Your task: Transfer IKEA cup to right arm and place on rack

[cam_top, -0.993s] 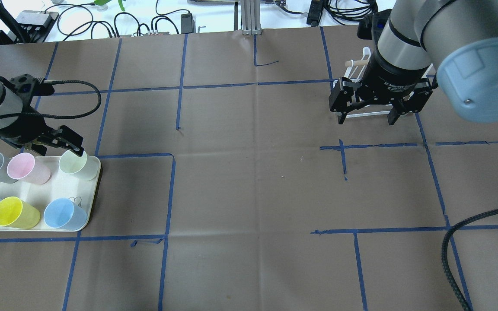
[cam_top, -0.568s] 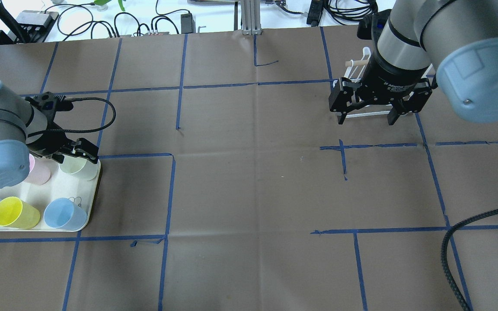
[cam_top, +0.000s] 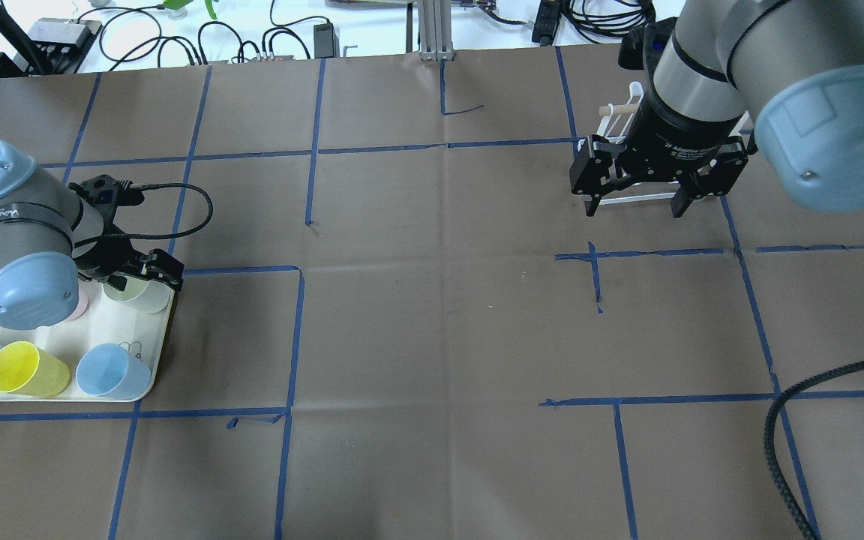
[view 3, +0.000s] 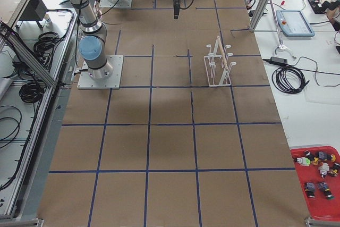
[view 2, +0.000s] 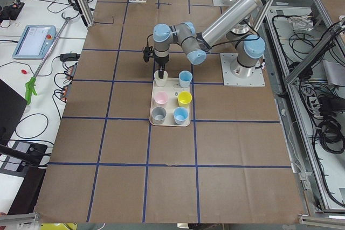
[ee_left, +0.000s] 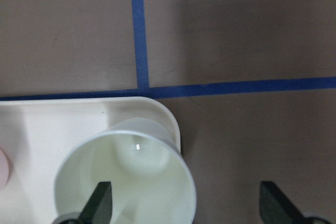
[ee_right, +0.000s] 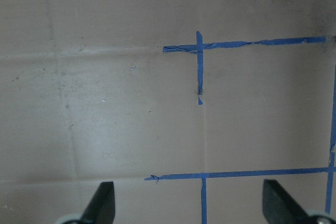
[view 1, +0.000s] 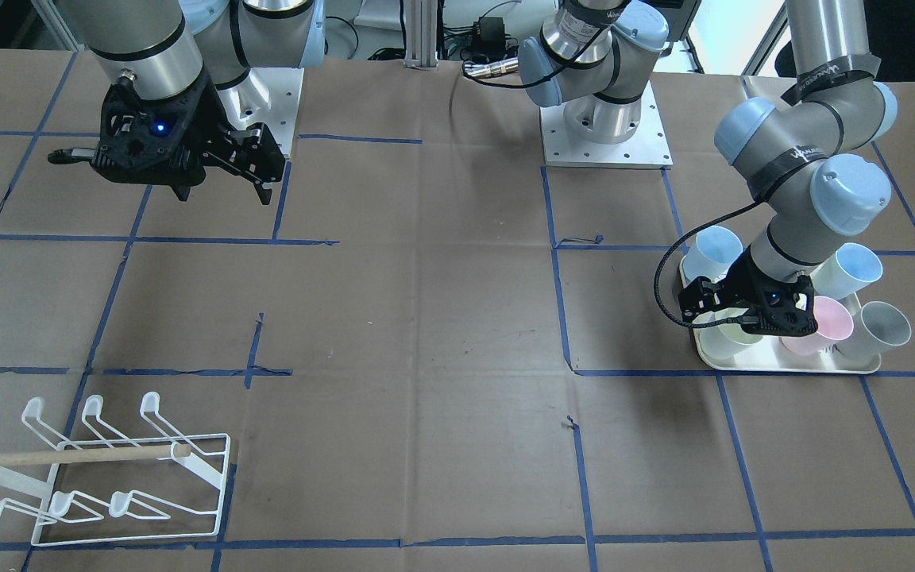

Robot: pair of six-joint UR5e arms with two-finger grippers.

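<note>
A pale green cup (cam_top: 137, 298) stands upright at the far right corner of the cream tray (cam_top: 113, 328). My left gripper (cam_top: 144, 280) is open and low over it. In the left wrist view one finger (ee_left: 101, 203) sits inside the cup (ee_left: 126, 174) and the other stands outside its rim, over the table. My right gripper (cam_top: 634, 208) is open and empty, held high in front of the white wire rack (cam_top: 633, 197). The rack (view 1: 136, 469) lies on the table with nothing on its prongs and its wooden dowel across.
The tray (view 1: 783, 364) also holds a pink cup (view 1: 823, 322), a grey cup (view 1: 882, 327), a yellow cup (cam_top: 23, 369) and two blue cups (cam_top: 106, 370). Blue tape lines cross the brown paper. Cables lie beyond the far table edge.
My left arm has swung right and come down over the pale green cup, so its fingers now straddle the rim. The right arm has not moved.
</note>
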